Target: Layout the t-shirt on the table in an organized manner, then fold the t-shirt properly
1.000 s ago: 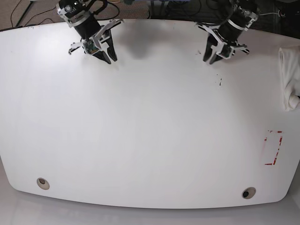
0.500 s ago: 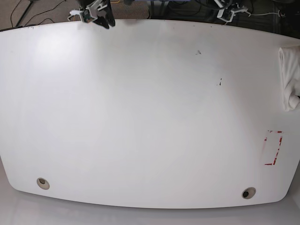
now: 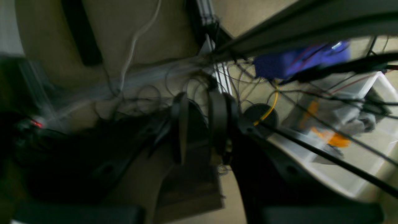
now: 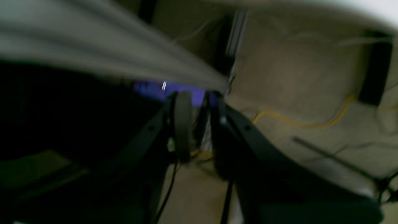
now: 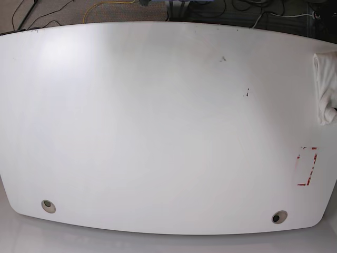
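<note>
The white table fills the base view with neither arm over it. The t-shirt lies bunched at the table's right edge at about 3 o'clock, partly cut off by the frame; only plain white cloth shows. Below it, near 4 o'clock, sits a red-and-white tape mark, and two round grommet holes sit near the front edge, one at 7 o'clock and one at 5 o'clock. Both wrist views are blurred and look at a beige floor strewn with cables. In the left wrist view the left gripper shows its two dark fingers standing close with a narrow gap between them and nothing in it. In the right wrist view the right gripper looks the same: fingers nearly together, a slim gap, nothing grasped.
</note>
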Robot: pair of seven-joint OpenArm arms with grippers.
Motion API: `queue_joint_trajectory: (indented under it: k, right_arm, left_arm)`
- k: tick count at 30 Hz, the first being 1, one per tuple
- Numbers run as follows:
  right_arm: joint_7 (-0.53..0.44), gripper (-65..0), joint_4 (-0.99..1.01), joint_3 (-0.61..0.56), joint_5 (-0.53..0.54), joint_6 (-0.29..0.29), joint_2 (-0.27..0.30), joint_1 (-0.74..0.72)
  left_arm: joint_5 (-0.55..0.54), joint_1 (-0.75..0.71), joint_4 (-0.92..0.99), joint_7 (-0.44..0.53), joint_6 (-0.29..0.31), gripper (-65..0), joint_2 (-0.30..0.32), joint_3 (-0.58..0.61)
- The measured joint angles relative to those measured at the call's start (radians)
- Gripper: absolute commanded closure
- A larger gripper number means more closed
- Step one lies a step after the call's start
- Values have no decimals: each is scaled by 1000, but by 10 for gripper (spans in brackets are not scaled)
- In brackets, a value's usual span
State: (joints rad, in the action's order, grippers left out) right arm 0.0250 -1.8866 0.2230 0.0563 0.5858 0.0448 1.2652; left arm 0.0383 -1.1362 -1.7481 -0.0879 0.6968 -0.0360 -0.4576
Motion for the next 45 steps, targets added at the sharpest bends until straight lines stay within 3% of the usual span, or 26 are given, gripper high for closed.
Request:
queue_joint_trajectory:
  k: [8,17,23,27,31,37,41,45]
  right_arm:
    - [14,-92,212,2,-9,-7,5,-82]
    - [2,-92,475,-1,-98,-10,-3,-294]
    - [0,-92,705,8,-156,-10,-16,-455]
    - [7,-92,856,10,-161,-14,-19,-574]
    - [-8,-92,1013,6,-160,-9,-13,-670]
    - [-2,-92,1128,6,-161,-21,2,-765]
    - [-5,-92,1176,5,-161,-81,5,-810]
    - [-3,-92,1259,5,-160,-127,6,-865]
  left_arm:
    - [-43,185,357,-27,-8,-99,132,30]
    - [-53,419,716,-2,-11,-99,201,98]
    - [-48,511,858,-11,-4,-99,215,153]
    - [-31,571,917,-8,-56,-99,214,177]
    - [35,632,1003,8,-164,-99,219,229]
    - [58,726,1158,1,-228,-99,216,319]
    - [55,784,1255,10,-290,-100,206,372]
    - [58,846,1351,39,-391,-100,208,425]
